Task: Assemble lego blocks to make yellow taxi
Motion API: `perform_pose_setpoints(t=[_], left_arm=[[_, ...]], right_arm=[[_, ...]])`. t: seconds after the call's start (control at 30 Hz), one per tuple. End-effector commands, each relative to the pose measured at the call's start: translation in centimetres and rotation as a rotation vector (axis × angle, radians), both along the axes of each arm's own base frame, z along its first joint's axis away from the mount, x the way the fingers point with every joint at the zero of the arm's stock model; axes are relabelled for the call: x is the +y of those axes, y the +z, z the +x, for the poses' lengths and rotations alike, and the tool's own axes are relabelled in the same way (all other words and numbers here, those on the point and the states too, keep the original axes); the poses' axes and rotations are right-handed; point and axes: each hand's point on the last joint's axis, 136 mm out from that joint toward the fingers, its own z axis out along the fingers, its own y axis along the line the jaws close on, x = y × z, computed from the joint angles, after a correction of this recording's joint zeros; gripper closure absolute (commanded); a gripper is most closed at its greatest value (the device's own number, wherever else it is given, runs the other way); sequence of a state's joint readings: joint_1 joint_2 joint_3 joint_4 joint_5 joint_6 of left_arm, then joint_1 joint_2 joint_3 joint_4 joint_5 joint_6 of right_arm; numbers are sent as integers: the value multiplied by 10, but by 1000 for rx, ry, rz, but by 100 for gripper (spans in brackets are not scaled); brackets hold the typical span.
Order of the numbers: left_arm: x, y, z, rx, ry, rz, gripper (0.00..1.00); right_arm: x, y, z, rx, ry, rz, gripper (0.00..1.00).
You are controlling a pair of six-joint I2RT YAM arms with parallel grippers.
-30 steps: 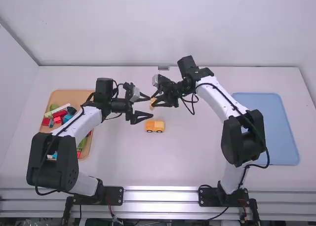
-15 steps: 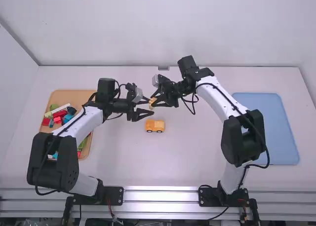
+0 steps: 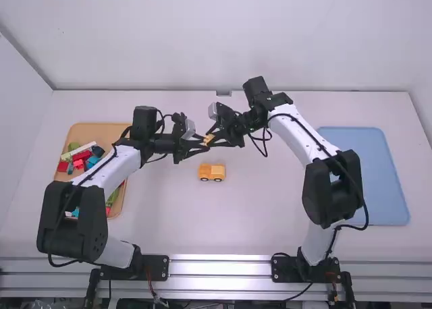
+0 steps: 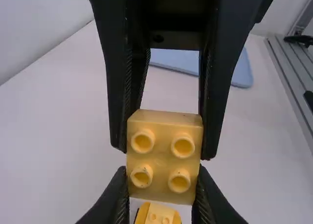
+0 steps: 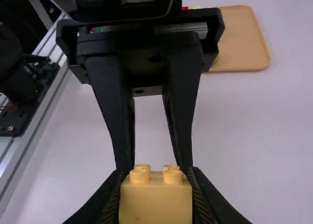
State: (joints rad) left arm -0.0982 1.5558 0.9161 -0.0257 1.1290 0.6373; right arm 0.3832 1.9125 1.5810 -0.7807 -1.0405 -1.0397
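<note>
I've got the yellow block up at mid-table, above the tabletop, btwn both grippers. L gripper is closed in to block width, a fingertip on each side; R gripper is too, clamped on the same block from the opp. side. Studs face the L one. The yellow wheeled body stands on the table near the block, at its 6 o'clock.

At 9 o'clock, the tan tray holds loose pcs: red, green, blue, white + a dark one, approx. under the L forearm. At 3 o'clock, well apart, is the blue tray.

Arm pose: L elbow bent at its base's 10 o'clock, forearm toward 1, gripper aimed at 3. R forearm runs toward 11, wrist bent, gripper aimed at 8.
</note>
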Motion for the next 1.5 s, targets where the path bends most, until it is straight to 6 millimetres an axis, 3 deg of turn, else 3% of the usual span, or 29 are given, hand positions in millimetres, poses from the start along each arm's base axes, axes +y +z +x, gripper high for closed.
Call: perform_pose_setpoints(t=[0.0, 0.03, 0.07, 0.1, 0.13, 0.27, 0.33, 0.4, 0.5, 0.63, 0.77, 0.9, 1.17, 1.43, 1.47], left_arm=[[-7, 7, -8, 0, -54, -36, 95], [-6, 5, -6, 3, -42, -26, 95], [-2, 1, -1, 6, -10, -2, 95], [0, -1, 0, 8, 1, 7, 95], [6, -10, 7, 21, 52, 56, 95], [31, -50, 17, 57, 194, 289, 95], [43, -69, 11, 61, 196, 414, 83], [52, -85, -5, 38, 125, 531, 81], [65, -107, -26, 9, 3, 666, 85], [91, -136, -27, 47, 5, 840, 97], [102, -158, -21, 62, -3, 920, 98], [100, -172, -27, 68, -114, 929, 95], [99, -178, -9, 22, -94, 924, 93], [95, -187, -12, -2, -160, 935, 94], [96, -187, -12, -2, -159, 934, 89]], right_arm=[[2, 24, 5, -70, 1, 38, 53], [2, 24, 7, -79, -2, 39, 33], [3, 24, 10, -81, -14, 38, 20], [3, 25, 11, -80, -18, 38, 16], [2, 25, 18, -73, -55, 30, 1], [-11, 21, 49, -52, -209, -30, 1], [-19, 18, 61, -43, -271, -57, 1], [-26, 17, 67, -41, -305, -71, 1], [-39, 17, 74, -32, -335, -74, 1], [-52, 17, 80, -13, -367, -72, 1], [-56, 15, 80, 2, -376, -79, 1], [-56, 15, 79, 3, -375, -79, 1], [-56, 15, 79, 4, -375, -80, 1], [-56, 14, 79, 6, -376, -84, 1], [-56, 14, 78, 8, -376, -85, 1]])
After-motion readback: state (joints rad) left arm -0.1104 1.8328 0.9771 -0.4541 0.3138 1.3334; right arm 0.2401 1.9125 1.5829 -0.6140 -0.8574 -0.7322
